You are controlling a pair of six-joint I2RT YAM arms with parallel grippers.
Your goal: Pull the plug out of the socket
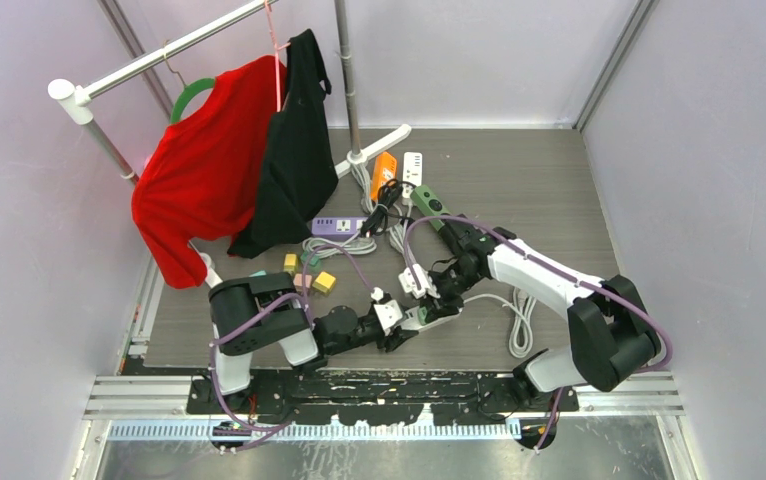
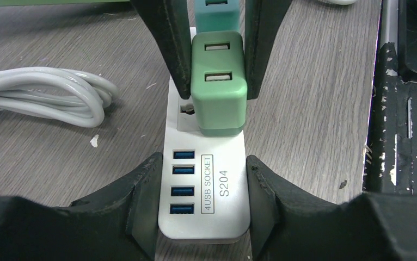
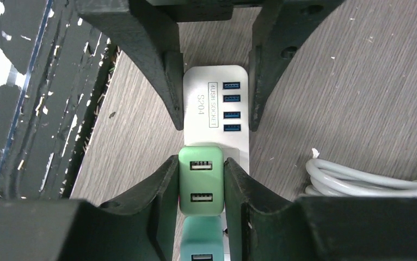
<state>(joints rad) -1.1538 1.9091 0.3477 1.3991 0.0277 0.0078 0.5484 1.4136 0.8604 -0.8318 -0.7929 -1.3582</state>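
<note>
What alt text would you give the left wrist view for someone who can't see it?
A green plug sits in a white power strip, pinched by the right end effector. The left end effector clamps the strip's USB end; a grey cable lies coiled nearby.

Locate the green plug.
Left wrist view, upper centre: green plug seated in the power strip, pinched by the right gripper; left gripper holds its USB end.

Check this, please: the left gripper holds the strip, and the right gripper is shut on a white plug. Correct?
No. The plug is green, not white; the right wrist view shows it. The left gripper does hold the strip, and the right gripper is shut on the plug.
</note>
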